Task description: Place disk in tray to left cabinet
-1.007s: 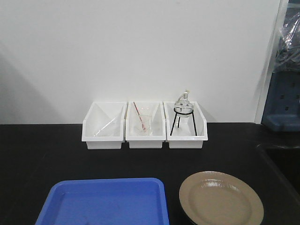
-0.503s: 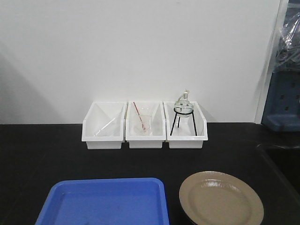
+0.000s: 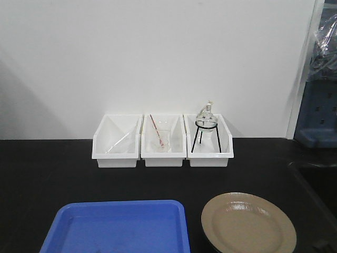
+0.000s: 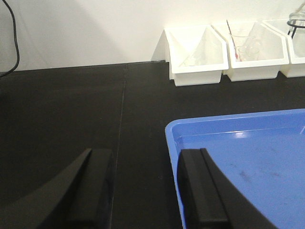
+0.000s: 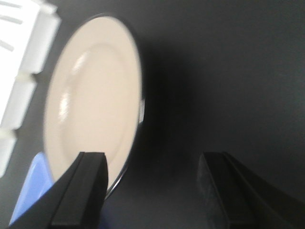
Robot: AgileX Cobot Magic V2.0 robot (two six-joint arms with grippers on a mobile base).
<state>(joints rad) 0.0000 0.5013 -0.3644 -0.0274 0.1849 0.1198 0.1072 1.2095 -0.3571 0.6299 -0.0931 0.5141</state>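
Front view: the tray [image 3: 118,226] and the disk [image 3: 247,224] lie side by side, not touching, on the black table [image 3: 47,174]. Both are cut off by the lower edge. Three white bins [image 3: 163,142] line the wall behind.

Left wrist view: the left claw [image 4: 145,191] is spread and empty, well above the table. The tray's corner sits just ahead of one finger, which hides part of its rim; the rest runs out of frame.

Right wrist view, blurred: the right claw [image 5: 155,191] is spread, holding nothing. The disk lies ahead, off to one side, its near rim covered by a finger
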